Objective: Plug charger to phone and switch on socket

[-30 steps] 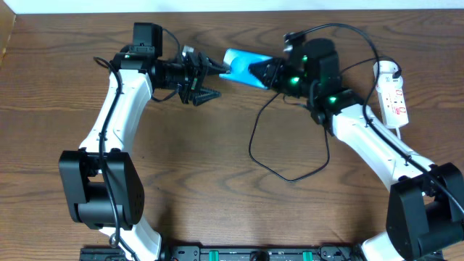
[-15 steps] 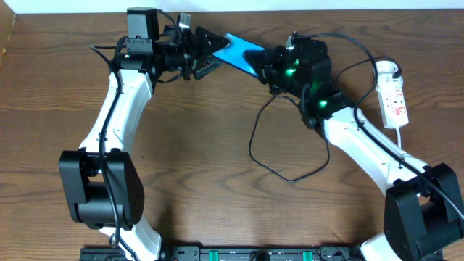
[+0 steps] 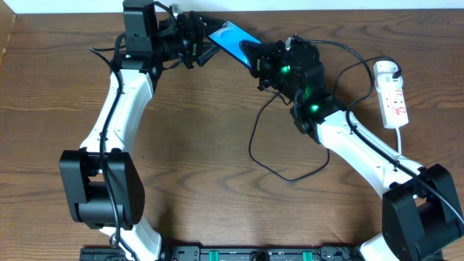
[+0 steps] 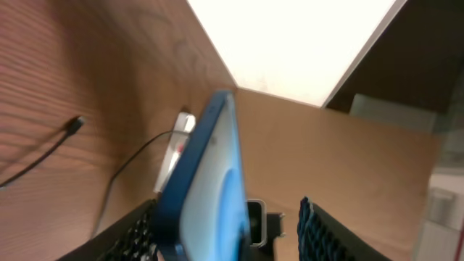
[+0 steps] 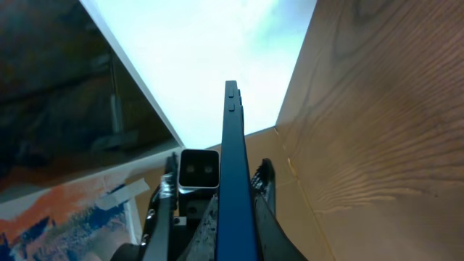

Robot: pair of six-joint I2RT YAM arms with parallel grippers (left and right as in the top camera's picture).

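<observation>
The phone, blue-screened, is held off the table near the far edge, tilted. My right gripper is shut on its right end; in the right wrist view the phone stands edge-on between the fingers. My left gripper is open around the phone's left end; in the left wrist view the phone leans on one finger, with a gap to the other. The charger's black cable loops on the table, and its plug tip lies free. The socket lies at the right.
The charger's white adapter head sits at the far end of the socket strip. The table's far edge and a white wall lie just behind the phone. A cardboard box edge is at the far left.
Both grippers have moved with the phone toward the table's far edge, and the phone has tilted. The left gripper has moved from beside its end to around it.
</observation>
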